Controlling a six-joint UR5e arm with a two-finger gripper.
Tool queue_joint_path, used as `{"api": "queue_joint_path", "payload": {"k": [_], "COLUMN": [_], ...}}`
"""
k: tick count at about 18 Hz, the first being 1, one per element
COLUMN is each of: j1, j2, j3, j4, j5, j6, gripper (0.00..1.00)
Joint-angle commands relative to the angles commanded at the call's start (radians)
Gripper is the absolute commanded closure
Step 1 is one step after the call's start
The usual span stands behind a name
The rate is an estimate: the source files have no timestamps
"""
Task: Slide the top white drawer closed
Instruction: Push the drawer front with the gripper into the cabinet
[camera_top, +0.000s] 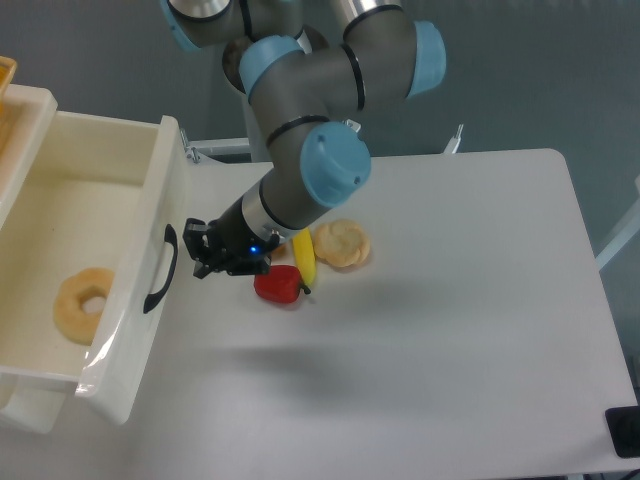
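One drawer (150, 330); one hand (197, 249); two fruits (280, 284).

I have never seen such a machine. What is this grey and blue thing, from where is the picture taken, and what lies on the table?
It is a robot arm with a small black pincer at its end. One fixed camera looks down from above. On the left stands an open white drawer with a black handle; a ring-shaped pastry lies inside. On the white table lie a red fruit, a banana and a round pastry. The pincer holds nothing and is close to the handle.
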Motion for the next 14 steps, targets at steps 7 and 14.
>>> {"api": "queue_joint_path", "payload": {"k": [7,14], "j1": [-0.028,-0.045], "j2": [-0.002,0.006], "j3": [-0.008,-0.011], "j4": [-0.003,-0.009], "j5": [-0.008,-0.023], "j6": [-0.002,-0.002], "gripper": [1.0,1.0]}}
